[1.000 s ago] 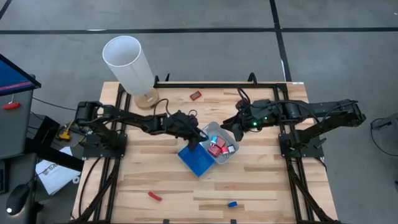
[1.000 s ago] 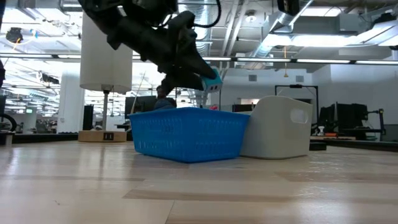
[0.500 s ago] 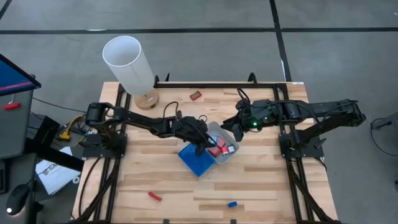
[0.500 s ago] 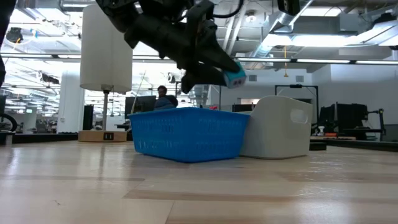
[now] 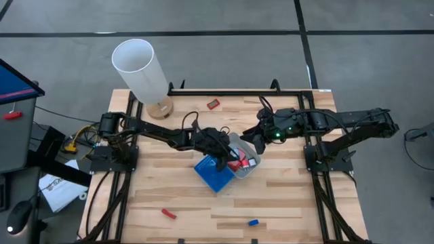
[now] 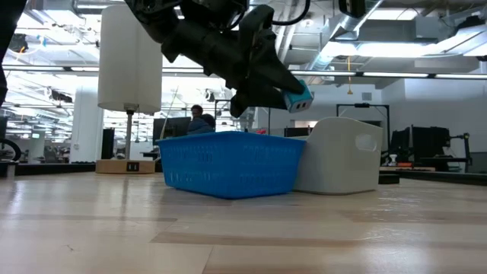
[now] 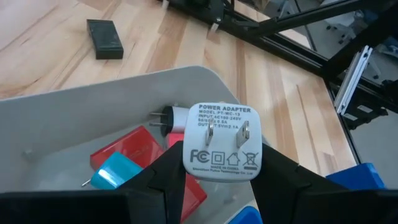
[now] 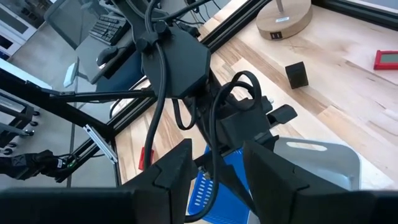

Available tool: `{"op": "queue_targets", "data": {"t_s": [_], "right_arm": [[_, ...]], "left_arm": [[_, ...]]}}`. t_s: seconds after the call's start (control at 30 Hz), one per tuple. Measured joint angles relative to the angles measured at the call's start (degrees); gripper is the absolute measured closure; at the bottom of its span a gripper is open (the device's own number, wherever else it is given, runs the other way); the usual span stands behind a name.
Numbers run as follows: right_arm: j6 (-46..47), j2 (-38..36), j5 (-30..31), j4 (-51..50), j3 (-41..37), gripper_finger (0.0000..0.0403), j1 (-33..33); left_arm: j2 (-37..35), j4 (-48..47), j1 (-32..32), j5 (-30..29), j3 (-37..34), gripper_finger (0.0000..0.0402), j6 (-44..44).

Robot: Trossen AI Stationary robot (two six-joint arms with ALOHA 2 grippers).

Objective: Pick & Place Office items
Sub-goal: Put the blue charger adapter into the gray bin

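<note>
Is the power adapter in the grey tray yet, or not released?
Not released. The left tool grips the power adapter above the grey tray; the low view shows it clear of the rim.

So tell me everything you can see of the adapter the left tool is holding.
The adapter is a small plastic block with light-blue sides and rounded corners, its white face printed "POWER ADAPTER" with certification marks, and two metal prongs sticking out. The left tool grips it by its sides, in the air above the grey tray, touching nothing else.
</note>
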Motion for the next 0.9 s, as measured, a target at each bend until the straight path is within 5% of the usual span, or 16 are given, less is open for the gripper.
{"op": "queue_targets", "data": {"t_s": [0.17, 0.37, 0.67, 0.9], "right_arm": [[-0.07, 0.0, 0.0, 0.14, 0.0, 0.0266, 0.0], [-0.26, 0.0, 0.0, 0.23, 0.0, 0.0266, 0.0], [0.05, 0.0, 0.0, 0.23, 0.0, 0.0266, 0.0], [0.18, 0.0, 0.0, 0.23, 0.0, 0.0266, 0.0]], "left_arm": [[0.0, 0.4, -0.09, 0.0, 0.0, 0.0265, 0.55], [-0.04, 0.44, -0.09, -1.11, 0.0, 0.022, 0.52], [-0.04, 1.73, -0.09, -1.53, 0.0, 0.0253, -0.09], [-0.1, 4.29, -0.09, -1.55, 0.0, 0.023, -0.88]]}}
